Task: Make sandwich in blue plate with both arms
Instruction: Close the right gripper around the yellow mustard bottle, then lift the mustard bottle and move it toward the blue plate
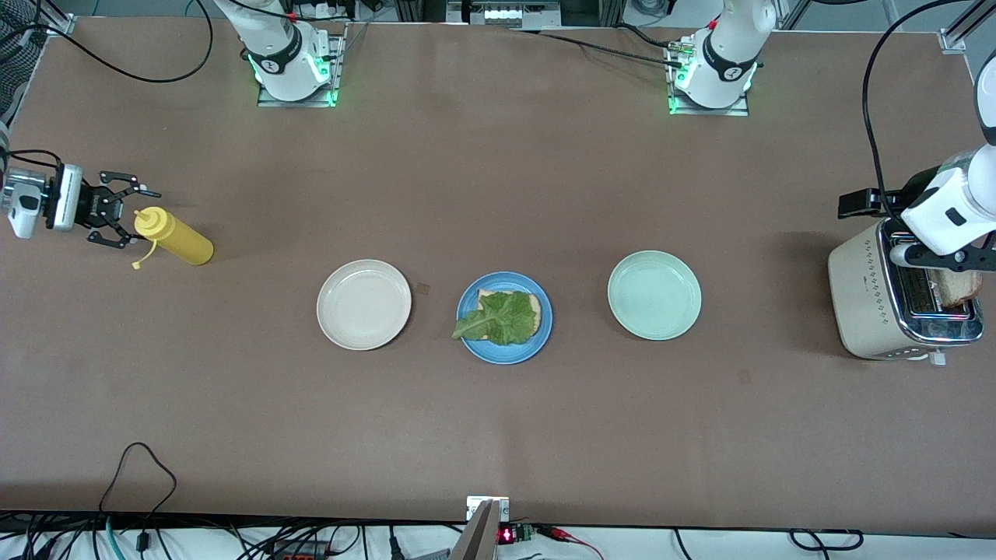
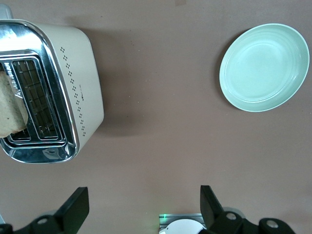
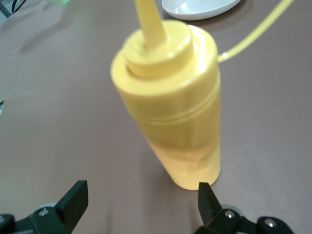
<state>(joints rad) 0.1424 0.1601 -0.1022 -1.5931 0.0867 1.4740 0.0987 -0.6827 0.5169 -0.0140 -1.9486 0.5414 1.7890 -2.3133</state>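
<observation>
Sandwich (image 1: 502, 315), half made, on the blue plate (image 1: 504, 352) in the middle of the brown desk (image 1: 498, 435): one bread slice at the bottom, a ruffled green lettuce leaf (image 1: 498, 319) on top of it, one end of the leaf reaching over the plate rim. No second slice on it yet.

Cream-beige plate (image 1: 363, 304) beside the blue plate, toward the right arm's end of the desk; pale mint-green plate (image 1: 654, 295) (image 2: 264, 67) beside it toward the left arm's end. All three plates in one row, apart from each other.

At the left arm's end, a cream toaster (image 1: 895, 299) (image 2: 48, 92) with a chrome top and two slots. A bread slice (image 1: 955, 285) (image 2: 10, 109) standing up out of one slot. Left gripper (image 1: 945, 260) (image 2: 144, 214) over the toaster, fingers (image 2: 73, 209) spread wide apart in the left wrist view, holding nothing.

At the right arm's end, a yellow squeeze bottle (image 1: 173, 237) (image 3: 170, 107), seen tilted in the front view, nozzle toward the gripper, its cap hanging loose on a thin strap. Right gripper (image 1: 117, 210) (image 3: 141, 209) just beside the bottle's top, fingers (image 3: 73, 200) open, one on each side, not touching the bottle as far as visible.
</observation>
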